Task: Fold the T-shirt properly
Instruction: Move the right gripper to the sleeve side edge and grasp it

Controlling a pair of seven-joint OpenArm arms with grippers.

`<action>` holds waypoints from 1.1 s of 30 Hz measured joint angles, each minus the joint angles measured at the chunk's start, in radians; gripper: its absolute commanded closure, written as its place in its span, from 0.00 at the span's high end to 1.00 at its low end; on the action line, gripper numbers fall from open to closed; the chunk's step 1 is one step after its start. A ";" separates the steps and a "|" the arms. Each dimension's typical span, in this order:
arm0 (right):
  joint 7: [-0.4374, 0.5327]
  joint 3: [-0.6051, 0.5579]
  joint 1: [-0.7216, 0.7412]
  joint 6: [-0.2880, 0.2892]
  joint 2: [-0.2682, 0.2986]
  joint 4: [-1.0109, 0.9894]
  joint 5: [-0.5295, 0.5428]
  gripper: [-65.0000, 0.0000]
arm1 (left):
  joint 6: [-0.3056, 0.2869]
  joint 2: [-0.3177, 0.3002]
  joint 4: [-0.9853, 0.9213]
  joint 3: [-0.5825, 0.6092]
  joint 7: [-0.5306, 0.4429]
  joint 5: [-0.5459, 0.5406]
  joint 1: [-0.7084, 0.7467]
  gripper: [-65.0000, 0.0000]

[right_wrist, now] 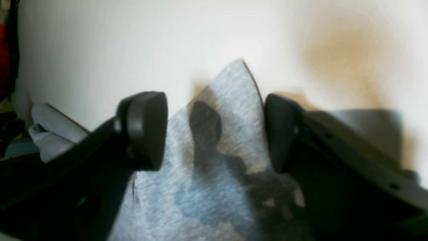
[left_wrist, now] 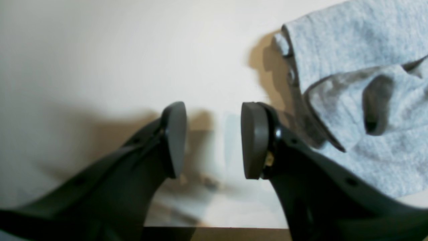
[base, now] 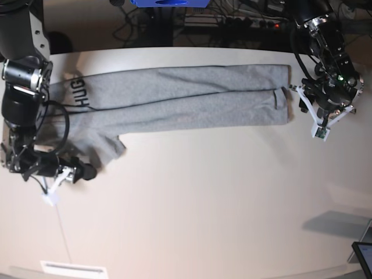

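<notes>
The heather-grey cotton T-shirt [base: 174,96], folded into a long band, lay across the far part of the pale cream table [base: 203,197], black block lettering showing near its end on the base view's left. A sleeve [right_wrist: 217,140] stuck out toward the right gripper [right_wrist: 214,132], whose dark jaws stood apart around its tip without pinching it. The left gripper [left_wrist: 214,140] hung over bare table just beside the shirt's other end, jaws apart and empty.
</notes>
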 measured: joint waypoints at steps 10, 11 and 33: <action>-0.001 0.000 -0.014 0.000 0.000 0.000 0.001 0.34 | 0.000 0.000 -0.001 0.000 0.000 0.000 -0.002 0.41; -0.002 0.000 -0.015 -0.001 0.000 0.000 -0.001 0.28 | 0.000 0.000 -0.001 0.000 0.000 0.000 -0.002 0.41; -0.267 0.120 -0.080 -0.023 -0.009 0.317 -0.079 0.00 | 0.000 0.000 -0.005 0.005 -0.003 0.000 -0.021 0.41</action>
